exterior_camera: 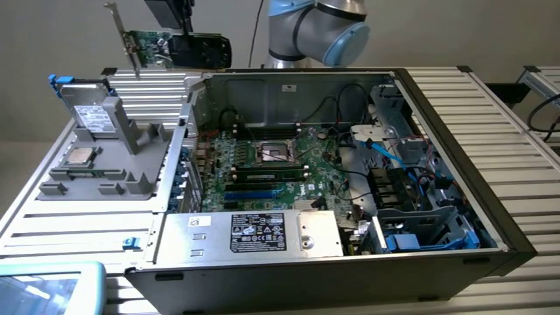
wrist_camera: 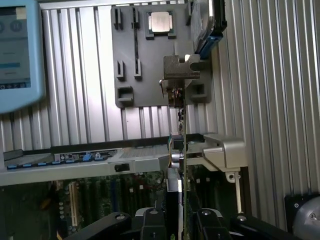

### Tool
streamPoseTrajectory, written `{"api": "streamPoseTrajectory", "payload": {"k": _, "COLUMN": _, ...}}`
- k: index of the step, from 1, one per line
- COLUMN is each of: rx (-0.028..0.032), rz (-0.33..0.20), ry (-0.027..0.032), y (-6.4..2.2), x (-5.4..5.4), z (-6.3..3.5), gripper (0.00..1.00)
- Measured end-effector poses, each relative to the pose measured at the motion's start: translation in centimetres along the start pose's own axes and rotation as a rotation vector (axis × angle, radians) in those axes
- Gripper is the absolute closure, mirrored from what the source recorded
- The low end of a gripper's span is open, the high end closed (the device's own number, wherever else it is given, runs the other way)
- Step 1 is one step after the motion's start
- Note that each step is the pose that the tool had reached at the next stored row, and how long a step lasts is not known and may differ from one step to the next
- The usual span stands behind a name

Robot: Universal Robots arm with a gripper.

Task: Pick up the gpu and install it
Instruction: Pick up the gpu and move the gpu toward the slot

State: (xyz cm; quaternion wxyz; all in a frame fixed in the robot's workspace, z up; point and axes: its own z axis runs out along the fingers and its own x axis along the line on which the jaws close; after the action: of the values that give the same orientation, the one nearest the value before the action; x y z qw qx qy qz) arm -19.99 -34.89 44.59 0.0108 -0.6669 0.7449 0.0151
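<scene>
Gripper (exterior_camera: 181,29) high in the upper left of the exterior frame, gpu (exterior_camera: 180,49) held aloft, fan face showing, well apart from the case (exterior_camera: 306,282). Wrist view now: gpu edge-on, fingers (wrist_camera: 210,220) pinching it from both sides, motherboard (wrist_camera: 90,200) under it, processor chip (wrist_camera: 161,22) beyond.

Green circuit-board gpu (exterior_camera: 181,50) with bright metal bracket (exterior_camera: 122,34); ribbed matt metal table (exterior_camera: 516,157); grey plastic holder (exterior_camera: 131,143).

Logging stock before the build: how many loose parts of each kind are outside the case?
gpu: 1
processor chip: 1
drive: 1
memory stick: 1
Total: 4
</scene>
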Motion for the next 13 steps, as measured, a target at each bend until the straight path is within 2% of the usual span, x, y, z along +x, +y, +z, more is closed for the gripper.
{"api": "streamPoseTrajectory", "payload": {"k": 8, "rx": -0.0011, "rz": -0.008, "ry": -0.0017, "y": -3.03, "x": 0.1, "z": -0.05, "gripper": 0.73}}
{"api": "streamPoseTrajectory", "payload": {"k": 13, "rx": -0.0022, "rz": -0.038, "ry": -0.0014, "y": -4.21, "x": -0.1, "z": -0.05, "gripper": 0.73}}
